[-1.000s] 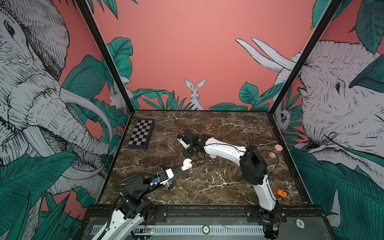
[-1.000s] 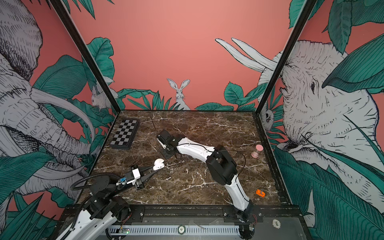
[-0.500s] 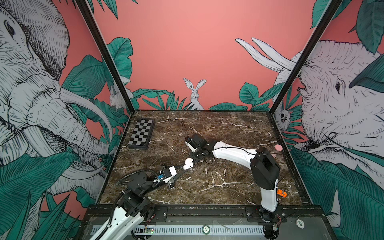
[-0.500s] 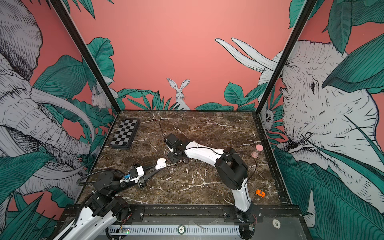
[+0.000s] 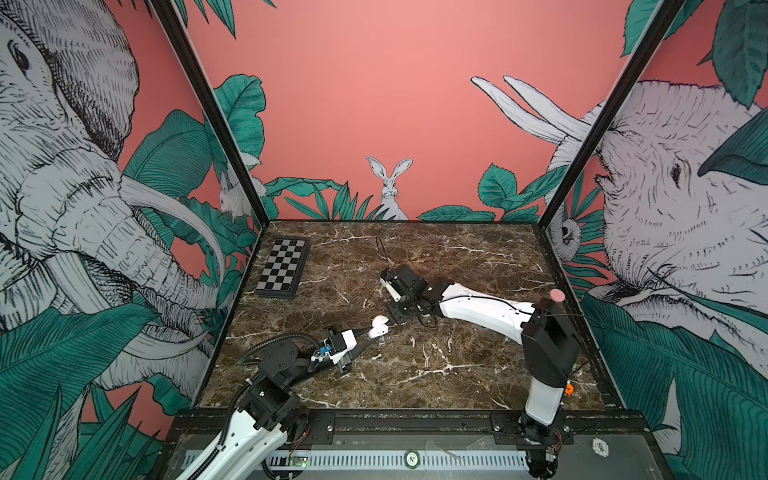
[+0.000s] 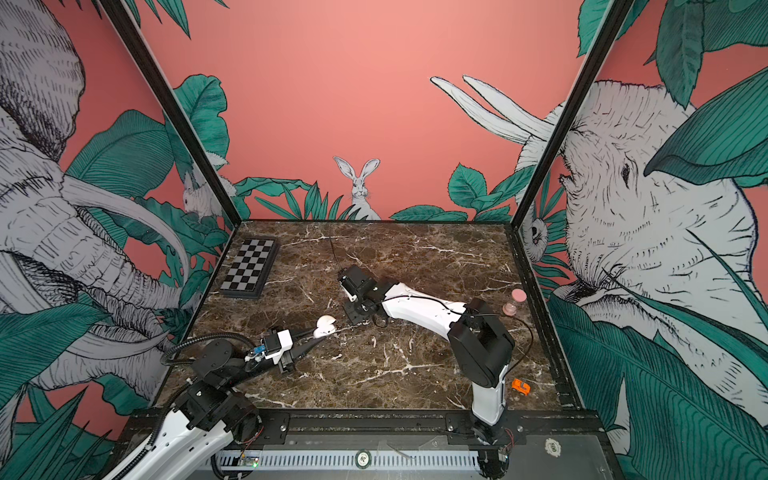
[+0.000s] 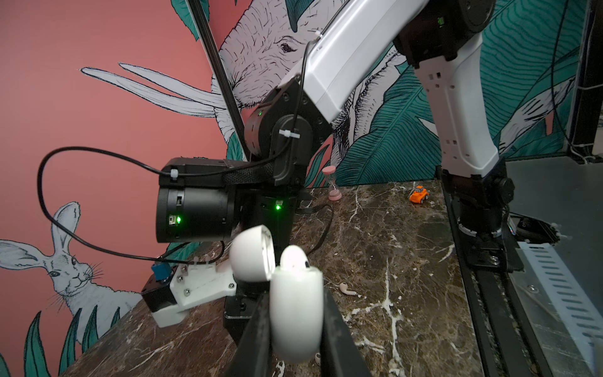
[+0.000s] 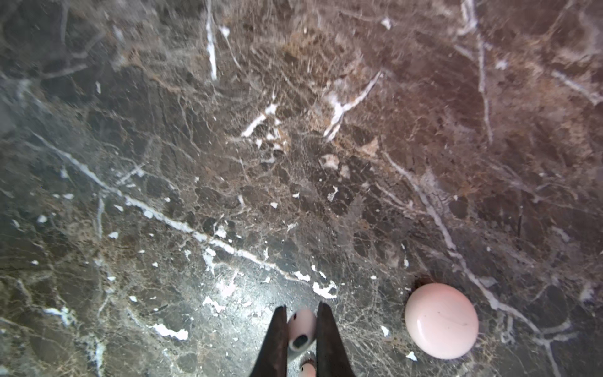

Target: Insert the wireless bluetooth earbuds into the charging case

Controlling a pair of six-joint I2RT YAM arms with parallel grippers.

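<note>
My left gripper point(image 5: 380, 331) point(image 6: 326, 331) point(image 7: 295, 293) is shut on the white charging case point(image 5: 379, 325) point(image 6: 325, 325) point(image 7: 295, 313), held well above the marble with its lid point(image 7: 251, 253) swung open. One whitish earbud point(image 7: 293, 258) sits in the case's mouth. A second earbud point(image 7: 346, 289) lies on the marble beside the case. My right gripper point(image 5: 394, 321) point(image 6: 351, 318) point(image 8: 300, 308) hangs right next to the case, pointing down, shut on another earbud point(image 8: 301, 329). In the right wrist view a round pink thing point(image 8: 441, 320) lies beside the fingers.
A small chessboard point(image 5: 282, 268) point(image 6: 249, 268) lies at the far left. A pink hourglass point(image 5: 557, 296) point(image 6: 515, 301) stands by the right wall, and an orange toy car point(image 5: 568, 389) point(image 6: 520, 386) sits near the right arm's base. Walls enclose three sides.
My right gripper has moved to the right with its earbud. The left gripper and case shifted slightly right.
</note>
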